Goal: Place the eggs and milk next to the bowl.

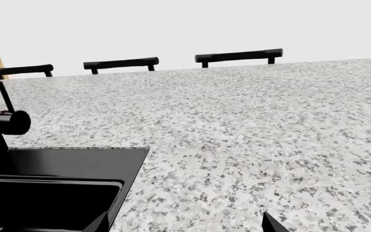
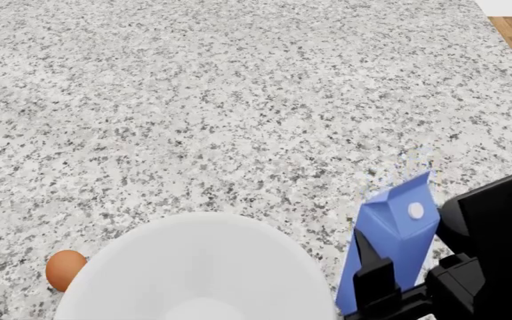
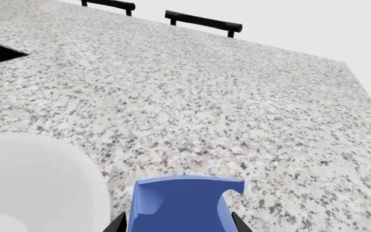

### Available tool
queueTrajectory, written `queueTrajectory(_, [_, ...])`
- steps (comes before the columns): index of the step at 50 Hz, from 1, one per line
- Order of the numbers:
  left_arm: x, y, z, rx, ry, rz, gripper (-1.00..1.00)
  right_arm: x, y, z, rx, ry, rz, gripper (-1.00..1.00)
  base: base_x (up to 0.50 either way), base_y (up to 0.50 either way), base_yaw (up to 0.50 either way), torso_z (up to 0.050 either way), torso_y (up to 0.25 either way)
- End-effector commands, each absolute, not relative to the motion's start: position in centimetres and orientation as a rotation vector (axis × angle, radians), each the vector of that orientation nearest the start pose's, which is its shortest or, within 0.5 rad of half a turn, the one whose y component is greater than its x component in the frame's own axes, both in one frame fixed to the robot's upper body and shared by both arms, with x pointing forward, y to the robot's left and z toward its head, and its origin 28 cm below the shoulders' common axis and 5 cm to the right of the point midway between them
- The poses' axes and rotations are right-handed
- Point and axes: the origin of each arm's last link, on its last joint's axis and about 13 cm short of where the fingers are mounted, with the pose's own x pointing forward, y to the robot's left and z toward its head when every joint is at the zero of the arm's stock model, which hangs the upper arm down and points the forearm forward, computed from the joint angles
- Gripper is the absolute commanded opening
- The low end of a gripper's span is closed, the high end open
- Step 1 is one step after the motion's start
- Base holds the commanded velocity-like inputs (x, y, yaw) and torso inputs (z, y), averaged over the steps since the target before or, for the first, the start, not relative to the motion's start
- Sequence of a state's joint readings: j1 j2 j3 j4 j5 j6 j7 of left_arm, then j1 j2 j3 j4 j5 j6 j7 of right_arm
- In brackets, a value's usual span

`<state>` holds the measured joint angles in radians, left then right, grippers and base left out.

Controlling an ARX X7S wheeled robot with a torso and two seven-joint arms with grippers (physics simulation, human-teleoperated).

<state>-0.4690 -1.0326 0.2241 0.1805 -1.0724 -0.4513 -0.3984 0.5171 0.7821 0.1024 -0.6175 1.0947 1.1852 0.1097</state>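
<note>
Gable-top milk [image 2: 388, 247] beside round matte bowl [image 2: 194, 267]

Head downward; wrists low over countertop [image 2: 238, 100]

White round bowl [image 2: 198, 267] sits on speckled worktop [image 2: 238, 100], cut off by the head view's lower edge. One orange-brown egg [image 2: 64, 269] just left of it. Blue milk carton [image 2: 391, 243], white cap, tilted, just right of bowl, between right pincer [image 2: 399, 283] fingers.
</note>
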Motion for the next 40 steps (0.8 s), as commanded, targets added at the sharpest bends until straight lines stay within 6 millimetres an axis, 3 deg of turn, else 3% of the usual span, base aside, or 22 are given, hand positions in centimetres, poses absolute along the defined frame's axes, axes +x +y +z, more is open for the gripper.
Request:
queueTrajectory(1, [25.3, 36.2, 19.0, 0.074, 0.06, 0.123, 1.0, 21.3, -19.4, 21.2, -0.163, 0.168, 0.375, -1.0, 0.0, 0.0, 0.0, 0.015, 0.0])
queueTrajectory(40, [25.3, 36.2, 19.0, 0.075, 0.067, 0.115, 1.0, 21.0, -19.5, 19.2, -0.134, 0.202, 0.379, -1.0, 0.0, 0.0, 0.0, 0.0, 0.001])
